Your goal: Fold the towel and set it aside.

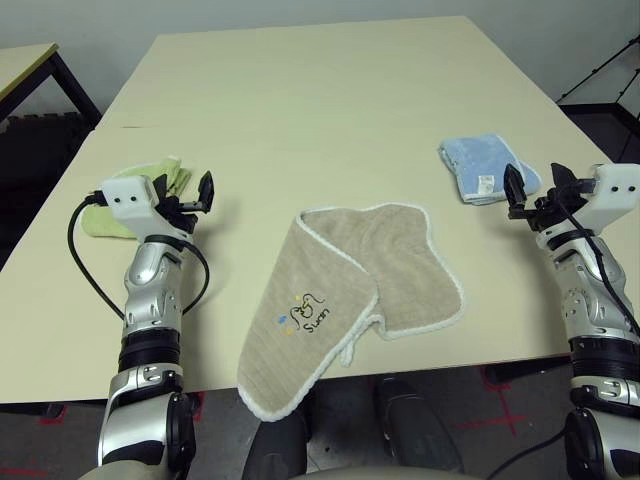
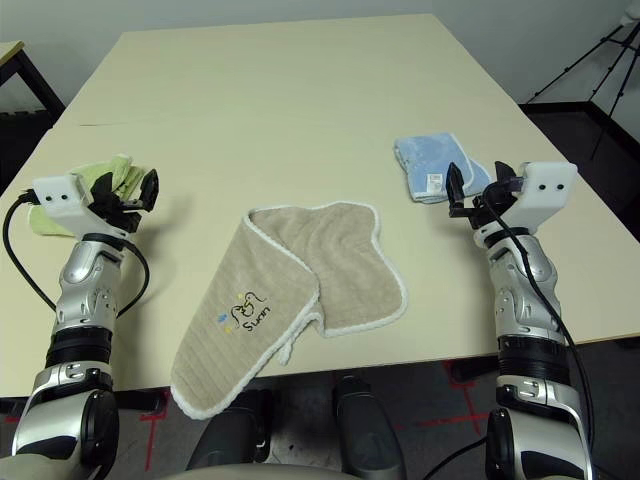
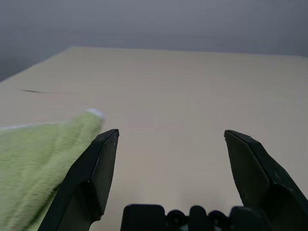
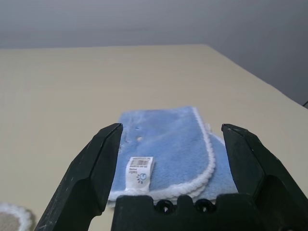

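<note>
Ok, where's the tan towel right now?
The tan towel lies at the table's near edge, between both open grippers, one corner hanging over; the blue towel sits beyond it to the right.

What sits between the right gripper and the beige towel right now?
Nothing: in the left eye view, bare table separates the right gripper, jaws open, from the beige towel. The folded blue towel lies beyond the gripper, off that line.
</note>
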Motion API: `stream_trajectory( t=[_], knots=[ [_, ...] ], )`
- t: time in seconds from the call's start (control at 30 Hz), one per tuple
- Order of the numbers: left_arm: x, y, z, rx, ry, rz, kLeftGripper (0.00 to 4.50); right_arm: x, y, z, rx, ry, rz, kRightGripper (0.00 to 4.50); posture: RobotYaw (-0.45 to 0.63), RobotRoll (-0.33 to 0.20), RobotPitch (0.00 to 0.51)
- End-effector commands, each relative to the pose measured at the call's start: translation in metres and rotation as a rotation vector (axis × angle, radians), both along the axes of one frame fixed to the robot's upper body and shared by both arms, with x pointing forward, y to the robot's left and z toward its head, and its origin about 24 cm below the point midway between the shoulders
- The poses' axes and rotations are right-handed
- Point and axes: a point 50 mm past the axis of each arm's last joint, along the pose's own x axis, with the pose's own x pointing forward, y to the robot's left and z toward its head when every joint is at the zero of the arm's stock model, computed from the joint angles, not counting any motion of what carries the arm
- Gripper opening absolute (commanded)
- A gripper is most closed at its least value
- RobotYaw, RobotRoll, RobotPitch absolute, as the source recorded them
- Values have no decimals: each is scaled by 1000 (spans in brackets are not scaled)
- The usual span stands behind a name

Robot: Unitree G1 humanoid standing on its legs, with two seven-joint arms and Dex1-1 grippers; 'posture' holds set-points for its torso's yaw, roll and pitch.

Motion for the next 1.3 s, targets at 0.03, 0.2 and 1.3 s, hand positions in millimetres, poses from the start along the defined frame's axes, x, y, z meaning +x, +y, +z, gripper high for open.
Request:
stream_trajectory(
  t=[0.03,0.2,1.3],
  knots=[
    [4,-19,-11,7,42,-70,4443,-1,3,0,-4,2,34,4468,-21,0,109],
    [5,-67,-18,56,54,-226,4443,4,10,2,-7,7,84,4468,-1,0,119],
    [-23,6,98,45,94,-584,4443,4,33,28,-17,-3,351,4468,-5,0,111]
  ],
)
